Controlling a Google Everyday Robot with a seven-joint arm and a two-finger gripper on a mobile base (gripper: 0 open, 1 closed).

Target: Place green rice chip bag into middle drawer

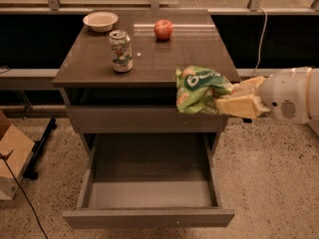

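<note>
My gripper (225, 97) is off the cabinet's front right corner, up in the air, w/ both pale fingers (238, 106) pinched on the green rice chip bag (198, 89). Bag's crinkly & puffy: green, white lettering, pale yellow chip pics. It sticks out sideways from my fingertips toward the cabinet, tilted, touching nothing else. Its far end overlaps the cabinet's top front edge as seen from the camera. Middle drawer (149, 193) is pulled out, lower down than the bag. It's wide & shallow, grey-brown, w/ a plain flat front w/o handle, low side walls & smooth grey floor. Bag's not in it yet; it hangs approx over the drawer's right rear corner.
</note>
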